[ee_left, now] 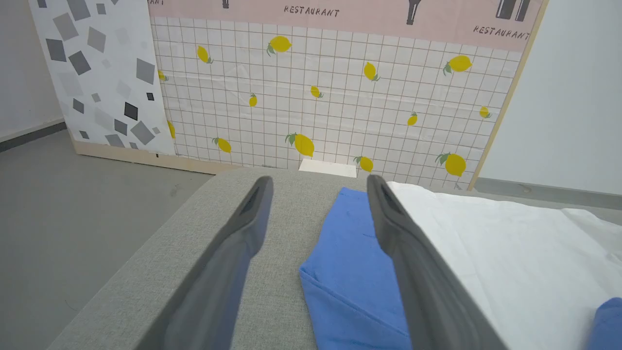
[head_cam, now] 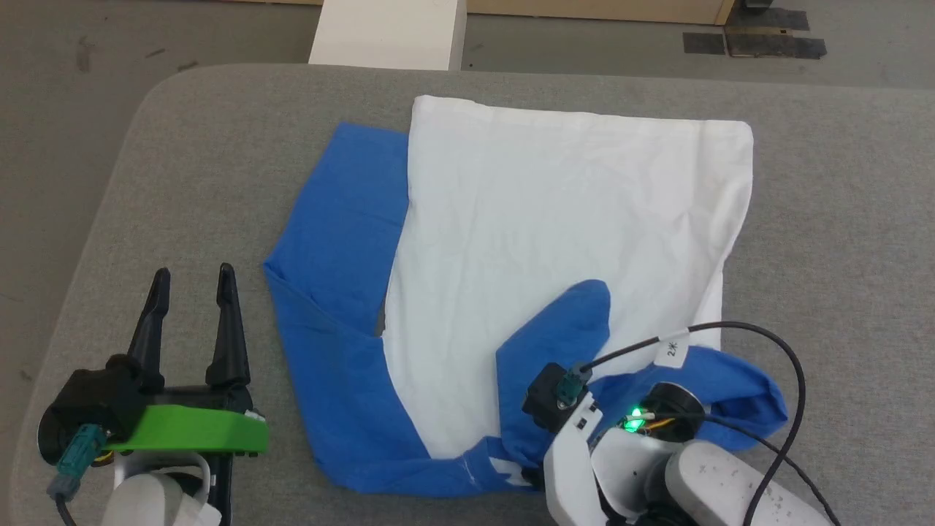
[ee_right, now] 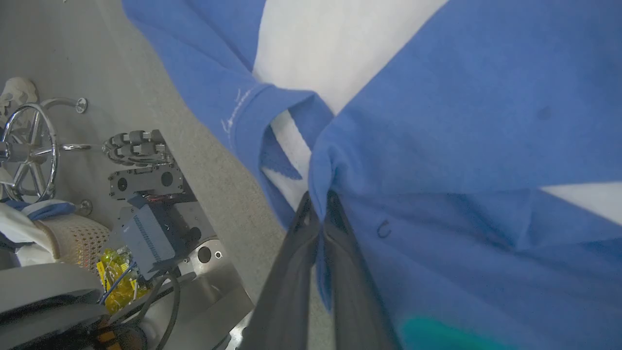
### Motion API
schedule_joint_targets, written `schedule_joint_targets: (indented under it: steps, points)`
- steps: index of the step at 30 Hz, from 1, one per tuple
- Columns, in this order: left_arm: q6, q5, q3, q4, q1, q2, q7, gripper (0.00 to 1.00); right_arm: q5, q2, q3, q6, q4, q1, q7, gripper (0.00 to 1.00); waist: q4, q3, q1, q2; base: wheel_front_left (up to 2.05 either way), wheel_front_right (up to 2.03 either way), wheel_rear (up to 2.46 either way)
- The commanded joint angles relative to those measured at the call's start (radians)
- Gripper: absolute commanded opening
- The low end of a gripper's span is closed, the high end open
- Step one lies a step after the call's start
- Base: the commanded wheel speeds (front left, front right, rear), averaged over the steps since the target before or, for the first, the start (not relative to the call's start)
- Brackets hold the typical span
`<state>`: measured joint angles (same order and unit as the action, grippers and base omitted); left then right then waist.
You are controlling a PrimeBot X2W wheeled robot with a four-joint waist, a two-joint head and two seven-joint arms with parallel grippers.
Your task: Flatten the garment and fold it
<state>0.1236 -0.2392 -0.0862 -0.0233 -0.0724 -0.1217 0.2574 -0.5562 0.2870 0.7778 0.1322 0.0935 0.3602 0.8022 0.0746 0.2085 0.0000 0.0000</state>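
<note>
Right gripper [ee_right: 318, 206] pinching bunched blue cloth, soft garment [head_cam: 562, 212] mostly flat

white garment [head_cam: 570, 219] with royal-blue sleeves; grey table [head_cam: 182, 168]; white grid-tiled backdrop [ee_left: 340, 107] dotted with yellow lemons, pink band above.

The worktop [head_cam: 182, 183] was covered in grey fabric and had a rounded far-left corner. A T-shirt [head_cam: 555, 241] lay directly on it, near the middle. Its white body was spread fairly flat toward the far edge. One blue sleeve lay flat on the left, and the other was folded over the white cloth at the near side.
</note>
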Motion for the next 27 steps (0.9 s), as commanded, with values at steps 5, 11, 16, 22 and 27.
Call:
schedule_joint_targets:
  steps: [5, 11, 16, 22, 27]
  points:
    - [0.007, -0.011, 0.001, 0.008, -0.001, 0.005, 0.004, 1.0, -0.034, 0.018, -0.029, -0.002, 0.008, 0.034, -0.036, 0.48, -0.007, -0.001, 0.0, 0.0, 0.0, 0.0, 0.0]
    - [0.007, -0.009, -0.001, 0.013, 0.006, 0.005, 0.004, 1.0, -0.036, -0.004, -0.23, -0.002, -0.039, -0.014, -0.151, 1.0, -0.021, -0.021, 0.0, 0.0, 0.0, 0.0, 0.0]
    - [0.007, -0.007, -0.007, 0.012, 0.019, 0.004, 0.004, 1.0, -0.009, -0.07, -0.51, -0.002, -0.119, -0.109, -0.239, 1.0, -0.039, -0.037, 0.0, 0.0, 0.0, 0.0, 0.0]
    - [0.007, -0.006, -0.006, 0.011, 0.021, 0.001, 0.004, 1.0, 0.067, -0.173, -0.867, -0.002, -0.22, -0.195, -0.317, 1.0, -0.054, -0.043, 0.0, 0.0, 0.0, 0.0, 0.0]
    - [0.007, -0.006, -0.006, 0.012, 0.024, -0.003, 0.004, 1.0, 0.112, -0.222, -1.071, -0.002, -0.259, -0.232, -0.34, 1.0, -0.064, -0.043, 0.0, 0.0, 0.0, 0.0, 0.0]
